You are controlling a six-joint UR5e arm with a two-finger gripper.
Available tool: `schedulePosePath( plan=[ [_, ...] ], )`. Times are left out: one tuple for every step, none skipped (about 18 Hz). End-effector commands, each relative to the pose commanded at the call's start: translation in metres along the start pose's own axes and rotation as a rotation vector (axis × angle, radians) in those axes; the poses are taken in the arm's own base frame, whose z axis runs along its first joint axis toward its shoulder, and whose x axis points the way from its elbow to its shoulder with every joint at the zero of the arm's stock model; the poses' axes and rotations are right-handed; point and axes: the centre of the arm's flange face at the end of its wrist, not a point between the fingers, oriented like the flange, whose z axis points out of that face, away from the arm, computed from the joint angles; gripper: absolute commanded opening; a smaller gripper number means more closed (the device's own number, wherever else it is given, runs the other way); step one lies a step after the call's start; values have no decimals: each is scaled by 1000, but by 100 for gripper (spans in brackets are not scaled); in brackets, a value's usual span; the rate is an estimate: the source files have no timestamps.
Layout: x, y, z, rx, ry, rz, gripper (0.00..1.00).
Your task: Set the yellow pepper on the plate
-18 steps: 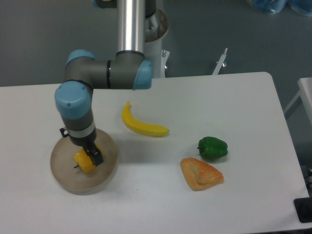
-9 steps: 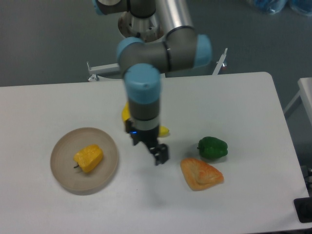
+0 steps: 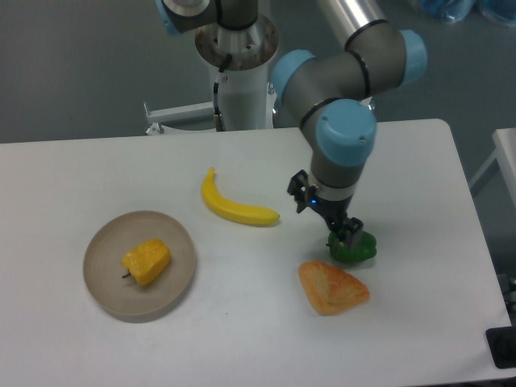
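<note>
The yellow pepper (image 3: 146, 262) lies on its side inside the grey-beige plate (image 3: 174, 285) at the table's left, dark stem pointing left. My gripper (image 3: 347, 230) is far to the right of the plate, high over the green pepper (image 3: 356, 250) and partly covering its top. Its fingers hold nothing; how far apart they stand is not clear from this view.
A yellow banana (image 3: 234, 207) lies mid-table between the plate and the gripper. An orange pastry-like toy (image 3: 332, 288) lies just in front of the green pepper. The arm's base column (image 3: 240, 72) stands at the table's back edge.
The gripper let go of the yellow pepper on the plate, lifted away and swung right across the table, past the banana, to above the green pepper. The yellow pepper stays on the plate.
</note>
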Motion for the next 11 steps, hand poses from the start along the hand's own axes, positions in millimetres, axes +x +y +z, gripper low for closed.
schedulePosePath(
  plan=[
    [-6, 7, -3, 0, -8, 24, 100],
    [-9, 12, 0, -1, -3, 31, 100],
    [-10, 16, -1, 2, -4, 37, 100],
    [-11, 17, 0, 5, -3, 45, 100],
    [-11, 17, 0, 5, -3, 45, 100],
    [-11, 17, -1, 4, -5, 46, 100],
    [-12, 18, -1, 7, -6, 45, 100],
    [-12, 18, -2, 9, -10, 52, 100],
    [-12, 18, -2, 12, -10, 72, 100],
    [-13, 19, -2, 14, -10, 74, 100],
    [-13, 19, -2, 15, -11, 74, 100]
  ],
)
